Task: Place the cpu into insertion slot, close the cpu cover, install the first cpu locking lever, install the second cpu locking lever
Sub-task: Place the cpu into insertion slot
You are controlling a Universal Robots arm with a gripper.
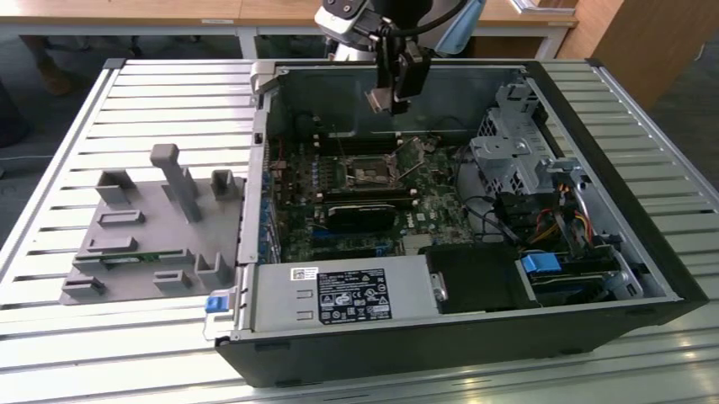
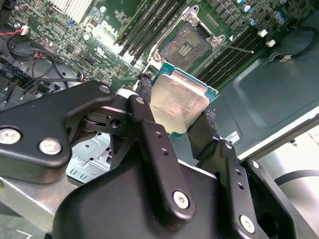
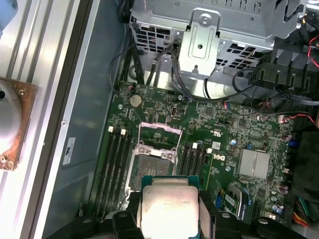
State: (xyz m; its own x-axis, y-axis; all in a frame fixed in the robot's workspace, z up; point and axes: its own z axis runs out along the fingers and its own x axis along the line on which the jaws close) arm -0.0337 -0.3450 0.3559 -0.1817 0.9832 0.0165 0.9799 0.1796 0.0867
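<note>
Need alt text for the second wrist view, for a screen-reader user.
The gripper grips the cpu by two opposite edges, silvery top facing the camera, held clear of the green motherboard. Just beyond the chip lies the insertion slot, uncovered and empty, with long black memory slots on either side.

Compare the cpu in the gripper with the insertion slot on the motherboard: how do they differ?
The cpu has a silvery metal top; the insertion slot has a dark centre. The cpu is clamped between the jaws of the gripper, above the board; the insertion slot sits fixed in the green motherboard, uncovered and empty. Both are square and look alike in footprint.
</note>
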